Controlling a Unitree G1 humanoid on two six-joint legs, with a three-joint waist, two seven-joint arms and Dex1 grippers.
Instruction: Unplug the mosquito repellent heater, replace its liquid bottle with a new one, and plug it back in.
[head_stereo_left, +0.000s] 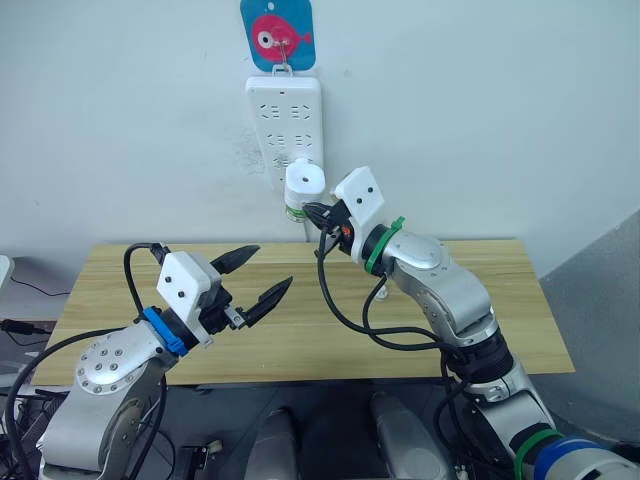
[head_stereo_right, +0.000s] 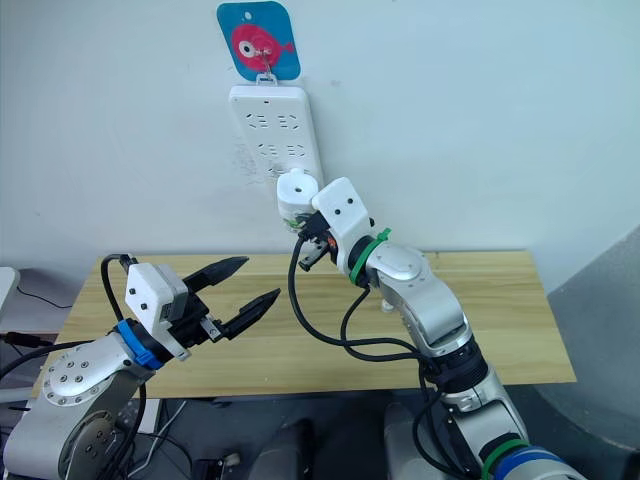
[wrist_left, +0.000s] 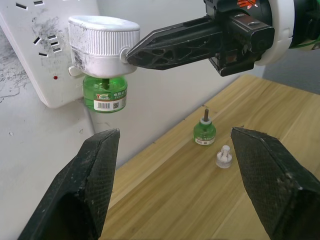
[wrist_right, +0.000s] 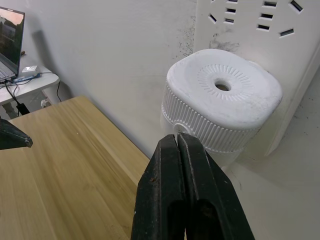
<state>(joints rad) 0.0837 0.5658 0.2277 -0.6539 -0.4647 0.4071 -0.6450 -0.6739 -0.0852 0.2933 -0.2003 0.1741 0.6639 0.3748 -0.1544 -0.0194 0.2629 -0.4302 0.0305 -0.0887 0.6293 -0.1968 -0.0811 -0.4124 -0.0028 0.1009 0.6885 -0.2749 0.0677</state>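
Mosquito repellent heater (wrist_left: 102, 44) sits plugged into the lower part of the white power strip (head_stereo_left: 284, 128) on the wall, with a green bottle (wrist_left: 104, 93) screwed in under it, so the job looks near its end and the risks are mostly about disturbing what is seated. Going from the left, the left gripper (head_stereo_left: 251, 281) hangs over the near part of the wooden table (head_stereo_left: 120, 300) with its two black fingers spread wide and nothing between them; it is well apart from the heater and poses little danger unless it swings forward. Further along, in the left wrist view, a second green bottle with a bare wick stem (wrist_left: 204, 131) stands on the table below the heater, just beside a small clear cap (wrist_left: 224, 156); either could be tipped or rolled off if an arm sweeps low across the board. On the right, the right gripper (wrist_left: 131, 52) has its fingers pressed together on nothing, the tips touching or nearly touching the ribbed side of the heater. My worry is here: a sideways shove from those closed tips could lever the prongs partly out of the socket, or pull the strip on its hook (head_stereo_left: 280, 52).
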